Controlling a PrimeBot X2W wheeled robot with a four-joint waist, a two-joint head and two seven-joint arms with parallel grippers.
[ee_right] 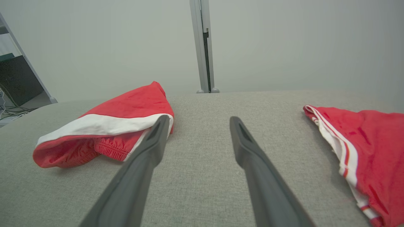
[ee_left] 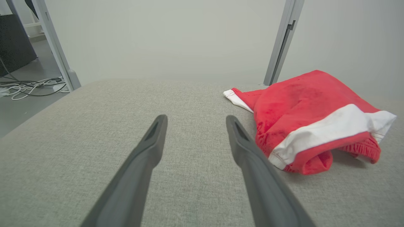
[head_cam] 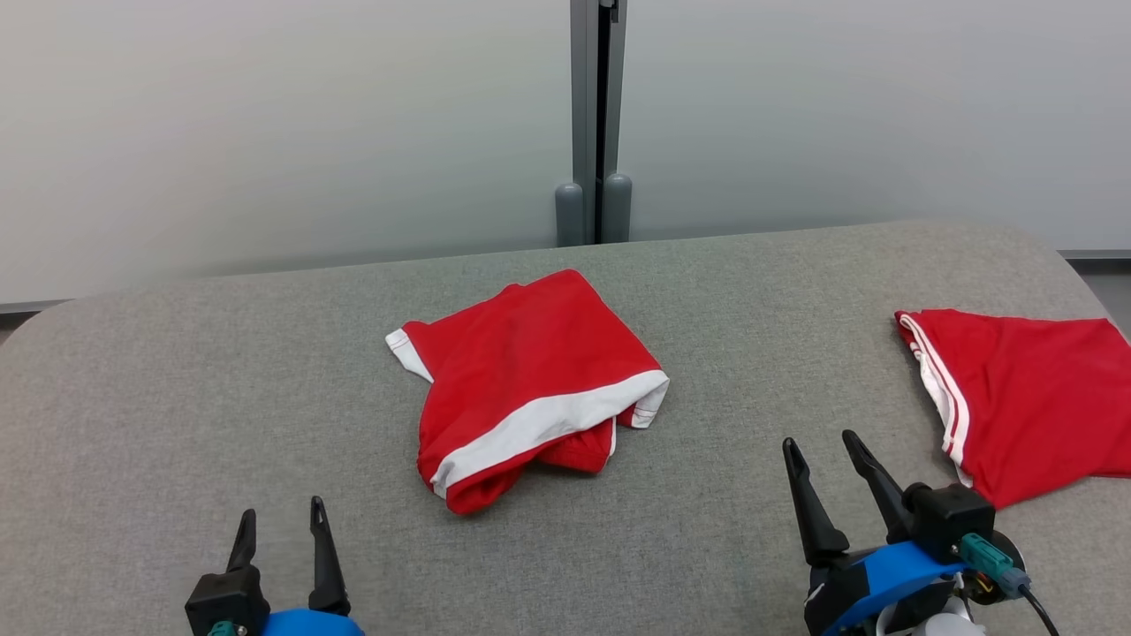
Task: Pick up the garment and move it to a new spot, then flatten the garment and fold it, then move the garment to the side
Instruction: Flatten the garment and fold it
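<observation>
So the red garment (head_cam: 530, 380) sits crumpled in the middle of the table (head_cam: 177, 397), its white band slanting near-left to far-right, facing the robot. The left gripper (head_cam: 282, 508) and right gripper (head_cam: 820, 439) both gape empty, with the garment ahead between them, untouched.

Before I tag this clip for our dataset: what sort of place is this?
Probably a lab or office test area, not a home: a grey fabric-covered table stands against frosted partition panels joined by a metal post, and loose cables lie on the floor.
</observation>
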